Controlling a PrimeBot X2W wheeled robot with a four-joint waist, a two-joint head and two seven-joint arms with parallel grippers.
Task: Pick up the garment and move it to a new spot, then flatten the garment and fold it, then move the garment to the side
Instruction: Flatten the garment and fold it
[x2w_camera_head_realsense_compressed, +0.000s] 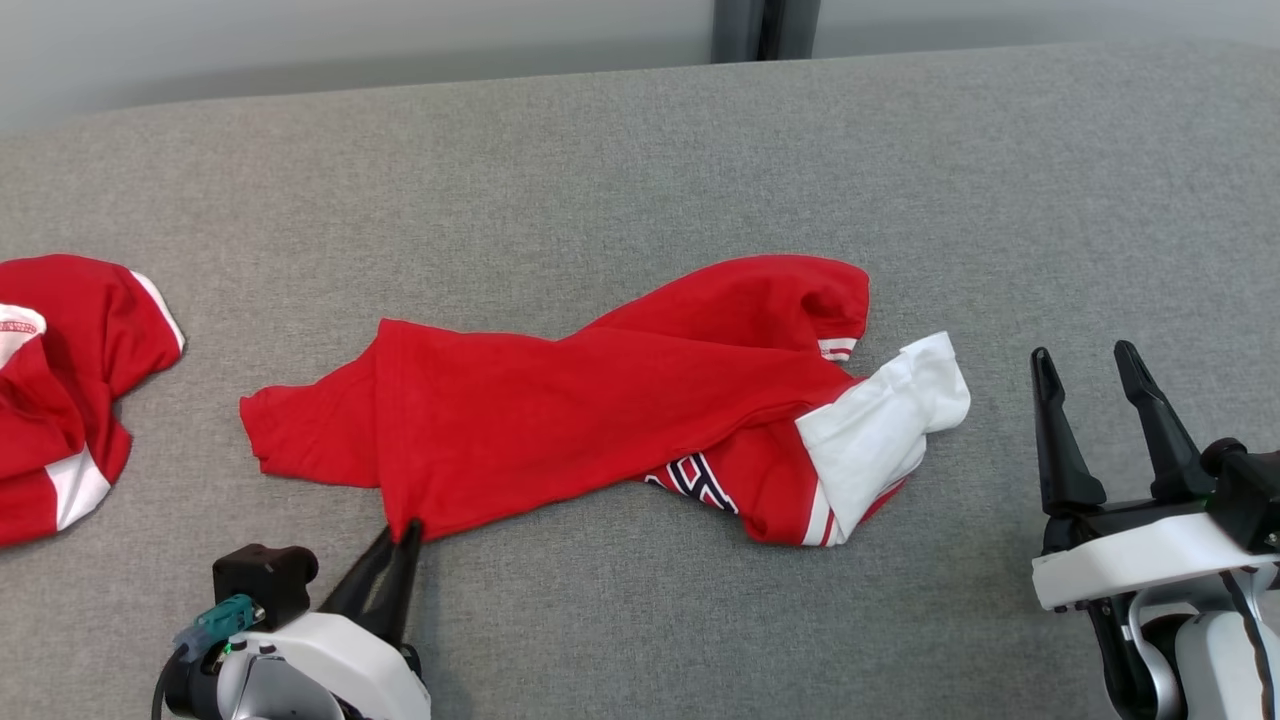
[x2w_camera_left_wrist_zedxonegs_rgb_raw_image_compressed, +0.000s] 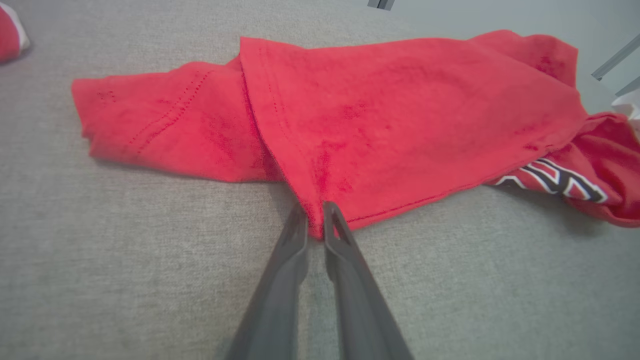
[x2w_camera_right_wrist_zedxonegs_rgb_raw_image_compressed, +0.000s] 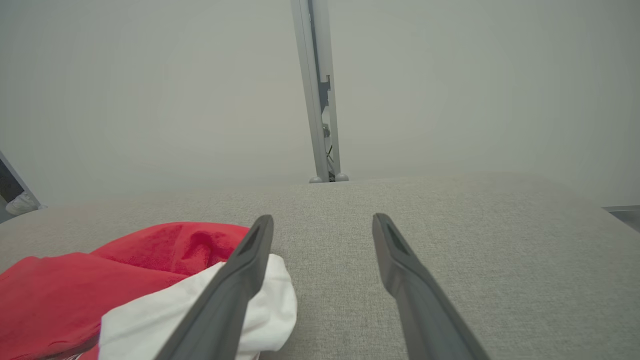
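The garment (x2w_camera_head_realsense_compressed: 600, 400) is a red shirt with white sleeve parts. It lies crumpled and twisted in the middle of the grey fabric-covered counter (x2w_camera_head_realsense_compressed: 640, 150), stretched from left to right, with one red layer folded over another. The left gripper (x2w_camera_head_realsense_compressed: 405, 530) is at the near edge of the garment, toward its left end. Its jaws are pressed together and they pinch a small corner of the red cloth, which the left wrist view shows clearly (x2w_camera_left_wrist_zedxonegs_rgb_raw_image_compressed: 315, 212). The cloth around the pinched corner rests on the counter. At the right end of the garment a white sleeve (x2w_camera_head_realsense_compressed: 885, 420) sticks out, and beside it some dark blue and white lettering (x2w_camera_head_realsense_compressed: 695, 480) shows under the red fold. The right gripper (x2w_camera_head_realsense_compressed: 1083, 355) is at the right of the garment, near the white sleeve but not touching it. Its jaws are spread wide and hold nothing. In the right wrist view one of its fingers (x2w_camera_right_wrist_zedxonegs_rgb_raw_image_compressed: 250, 260) passes in front of the white sleeve (x2w_camera_right_wrist_zedxonegs_rgb_raw_image_compressed: 270, 310). A second red and white garment (x2w_camera_head_realsense_compressed: 70, 380) lies bunched at the far left edge of the counter, well apart from the first one. Behind the counter there is a pale wall (x2w_camera_head_realsense_compressed: 350, 40) and a grey upright post (x2w_camera_right_wrist_zedxonegs_rgb_raw_image_compressed: 320, 100). Bare grey fabric lies between the right gripper and the garment.
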